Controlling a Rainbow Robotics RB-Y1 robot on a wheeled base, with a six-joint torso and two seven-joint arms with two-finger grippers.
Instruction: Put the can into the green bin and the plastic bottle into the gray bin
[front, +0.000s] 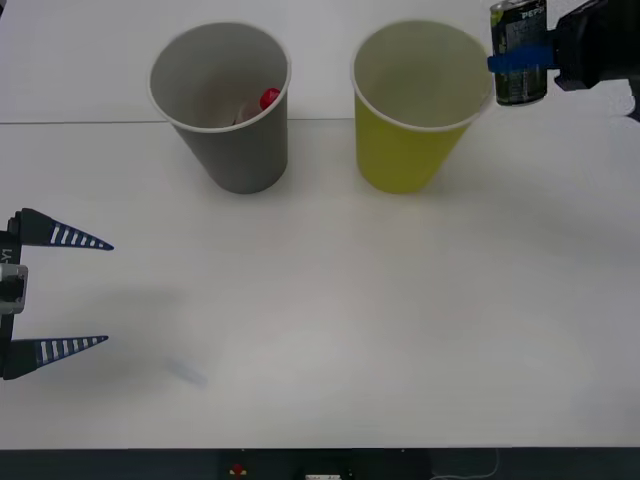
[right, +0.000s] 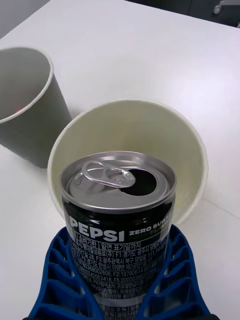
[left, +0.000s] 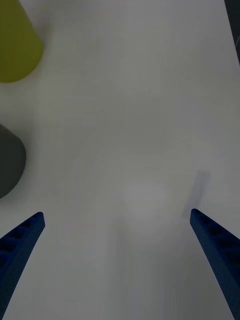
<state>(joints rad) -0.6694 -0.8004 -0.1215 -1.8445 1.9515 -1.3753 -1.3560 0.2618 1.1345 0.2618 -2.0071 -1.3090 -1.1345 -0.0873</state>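
Front view: bottle (front: 262, 103) already inside gray bin (front: 222, 100), upper left. Right end effector (front: 522, 58) grips can (front: 520, 50), upper right, beside green bin (front: 415, 100); drop left. Left end effector (front: 60, 290) open, idle, lower left.

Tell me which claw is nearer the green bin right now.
Right. The right claw holds the can beside the green bin rim, on its right. The left claw hangs open over the table's near-left, well away from it.
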